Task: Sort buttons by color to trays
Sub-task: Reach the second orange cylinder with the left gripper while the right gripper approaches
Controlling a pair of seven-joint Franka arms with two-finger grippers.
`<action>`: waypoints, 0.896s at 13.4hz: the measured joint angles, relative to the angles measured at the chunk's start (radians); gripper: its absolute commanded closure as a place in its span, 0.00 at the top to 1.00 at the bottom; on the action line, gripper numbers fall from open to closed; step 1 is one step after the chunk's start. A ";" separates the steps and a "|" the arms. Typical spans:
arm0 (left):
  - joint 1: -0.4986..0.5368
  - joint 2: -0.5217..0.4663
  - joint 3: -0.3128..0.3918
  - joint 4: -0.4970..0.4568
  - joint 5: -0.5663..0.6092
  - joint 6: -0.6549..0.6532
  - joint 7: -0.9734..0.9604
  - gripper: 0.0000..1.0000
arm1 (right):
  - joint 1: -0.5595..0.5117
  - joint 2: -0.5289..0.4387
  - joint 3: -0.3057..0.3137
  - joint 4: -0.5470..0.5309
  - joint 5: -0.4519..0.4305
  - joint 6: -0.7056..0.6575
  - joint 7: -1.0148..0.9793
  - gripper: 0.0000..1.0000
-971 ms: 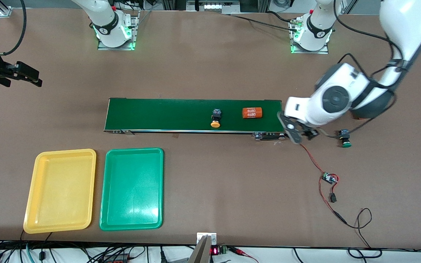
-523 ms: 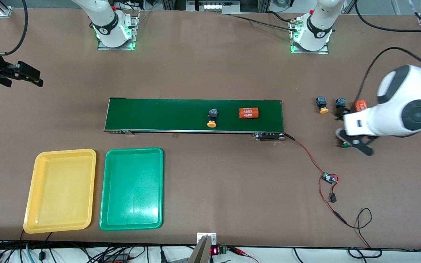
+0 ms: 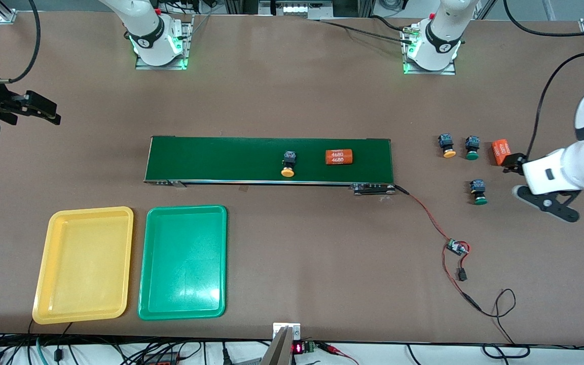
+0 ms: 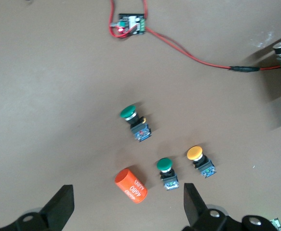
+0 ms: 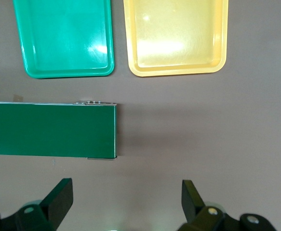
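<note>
Sorting is starting: left gripper (image 3: 545,202), jaws apart, is hovering beside three loose buttons (image 3: 479,191); right gripper (image 3: 38,112), apart, is waiting. Both trays (image 3: 85,314) are empty; next, a descent onto one button.

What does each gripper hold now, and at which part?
Nothing is held. The left gripper, open, hangs over the orange 4680 cylinder; the right gripper, open, waits over bare table.

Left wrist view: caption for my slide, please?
Open left hand over three buttons and an orange cylinder on the table.
</note>
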 measured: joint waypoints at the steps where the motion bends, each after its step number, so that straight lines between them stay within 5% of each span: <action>1: 0.002 -0.005 0.026 0.009 -0.014 -0.007 -0.003 1.00 | 0.000 0.006 0.000 0.000 0.000 0.003 0.000 1.00; 7: -0.210 -0.146 0.568 -0.077 -0.276 0.031 0.010 1.00 | 0.003 0.026 0.003 0.000 0.001 0.028 0.000 1.00; 10: -0.365 -0.266 0.806 -0.338 -0.366 0.313 0.034 1.00 | 0.010 0.028 0.006 0.000 0.002 0.030 0.000 1.00; 12: -0.415 -0.347 0.899 -0.524 -0.376 0.472 0.047 1.00 | 0.029 0.038 0.006 0.000 0.003 0.030 0.000 1.00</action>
